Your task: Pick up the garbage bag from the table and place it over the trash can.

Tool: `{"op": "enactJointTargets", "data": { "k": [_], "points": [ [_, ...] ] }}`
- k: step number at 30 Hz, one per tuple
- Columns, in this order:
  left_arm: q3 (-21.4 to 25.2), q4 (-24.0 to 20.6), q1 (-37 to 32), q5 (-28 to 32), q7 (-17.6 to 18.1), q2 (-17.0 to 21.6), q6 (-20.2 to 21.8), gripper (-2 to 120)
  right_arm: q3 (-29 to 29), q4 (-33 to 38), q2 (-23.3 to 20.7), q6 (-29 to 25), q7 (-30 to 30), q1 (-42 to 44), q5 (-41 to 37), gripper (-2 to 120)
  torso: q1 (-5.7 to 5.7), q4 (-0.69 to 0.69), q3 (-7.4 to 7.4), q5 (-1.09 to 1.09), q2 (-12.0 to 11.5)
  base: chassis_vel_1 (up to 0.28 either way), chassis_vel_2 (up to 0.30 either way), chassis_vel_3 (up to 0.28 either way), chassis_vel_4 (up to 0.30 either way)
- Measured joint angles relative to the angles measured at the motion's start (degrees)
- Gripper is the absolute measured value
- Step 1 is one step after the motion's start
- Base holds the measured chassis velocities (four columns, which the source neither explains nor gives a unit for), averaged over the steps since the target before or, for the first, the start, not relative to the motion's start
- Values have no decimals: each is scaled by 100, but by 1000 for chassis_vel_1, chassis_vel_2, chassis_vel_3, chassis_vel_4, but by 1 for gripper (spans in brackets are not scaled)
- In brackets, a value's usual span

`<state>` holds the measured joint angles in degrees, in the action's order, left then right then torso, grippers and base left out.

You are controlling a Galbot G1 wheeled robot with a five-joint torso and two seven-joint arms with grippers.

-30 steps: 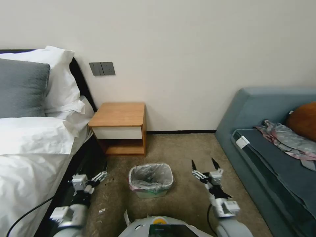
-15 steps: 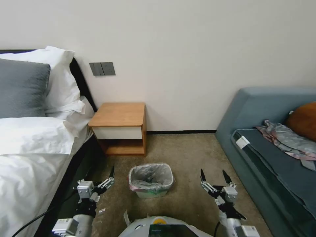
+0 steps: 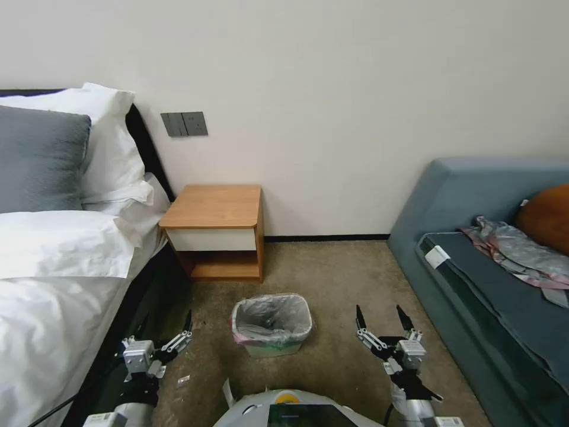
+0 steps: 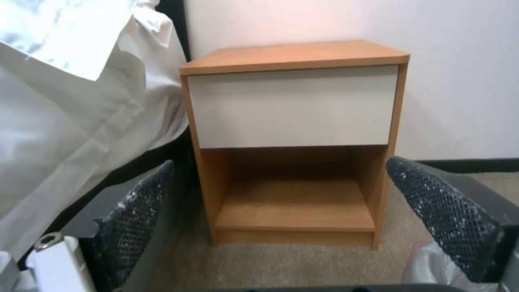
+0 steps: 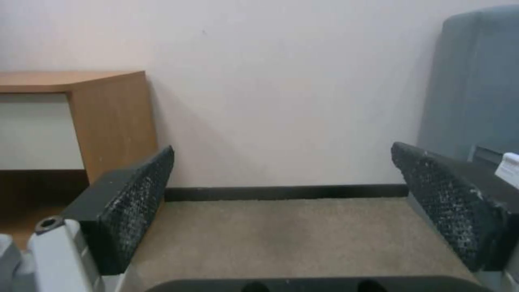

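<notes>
- Both arms cut off by the head view's bottom edge.
- Garbage bag [image 3: 271, 319] lines the trash can [image 3: 273, 347] on the carpet, pink band over the rim.
- Left gripper [image 3: 186, 332] spread wide, holds nothing, low by the bed, left of the can.
- Right gripper [image 3: 379, 317] spread wide, holds nothing, right of the can, apart from it.
- Table [image 3: 212, 206] stands behind the can at the wall.

The bag [image 3: 272, 320] is lining the bin [image 3: 274, 346] on the carpet before the surface [image 3: 212, 206], both hands, left [image 3: 178, 338] and right [image 3: 381, 322], hanging open beside it.
</notes>
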<state>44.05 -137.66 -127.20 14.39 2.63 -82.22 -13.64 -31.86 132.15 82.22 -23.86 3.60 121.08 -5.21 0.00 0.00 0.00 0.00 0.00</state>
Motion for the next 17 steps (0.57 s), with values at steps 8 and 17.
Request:
{"op": "enactJointTargets", "data": {
  "k": [8,17],
  "points": [
    [-2,4,7,8,2,5,0,100,2,0,-2,12,4,-8,3,100,1,0,0,0,0,0,0,0,0],
    [-6,5,12,13,5,7,7,100,3,0,-5,20,7,-13,5,100,0,0,0,0,0,0,0,0,0]
  ]
}}
